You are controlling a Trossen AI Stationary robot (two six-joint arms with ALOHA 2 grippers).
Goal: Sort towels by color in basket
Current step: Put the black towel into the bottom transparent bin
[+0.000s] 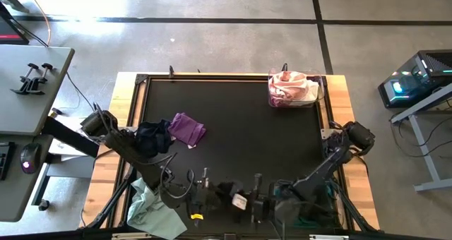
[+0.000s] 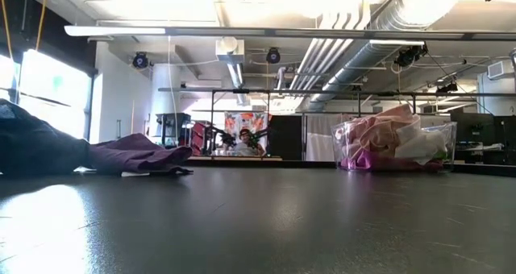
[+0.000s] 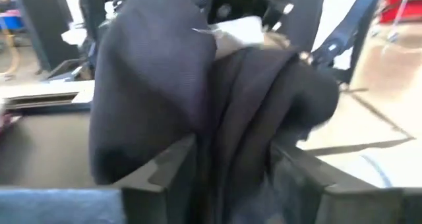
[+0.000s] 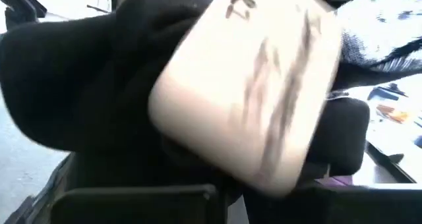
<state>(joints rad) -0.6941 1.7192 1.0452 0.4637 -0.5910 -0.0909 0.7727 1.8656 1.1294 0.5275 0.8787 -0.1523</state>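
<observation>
A black and navy towel (image 1: 152, 138) is bunched against my left arm near the table's left side. Another dark cloth fills the left wrist view (image 3: 198, 85), standing between the fingers of my left gripper (image 3: 234, 184). A purple towel (image 1: 188, 129) lies on the table just right of the black and navy one, also seen in the low view (image 2: 137, 155). A clear basket (image 1: 319, 92) at the far right corner holds pink and white towels (image 1: 291, 88). A pale mint towel (image 1: 152, 208) hangs over the near left edge. My right arm (image 1: 318, 173) reaches in to the middle of the near edge. My left gripper has the other dark cloth between its two fingers (image 3: 165, 178), which stand on either side of a bunched fold (image 3: 231, 138) of several layers. The cloth rises past the fingers and hides the place of contact. Whether the cloth is lifted clear does not show.
The black mat (image 1: 247, 141) is bare between the purple towel and the basket. A wooden rim (image 1: 120, 99) frames the table. Clamps and cables (image 1: 226, 198) crowd the near edge between the arms. A pale blurred block (image 4: 250, 92) fills the right wrist view.
</observation>
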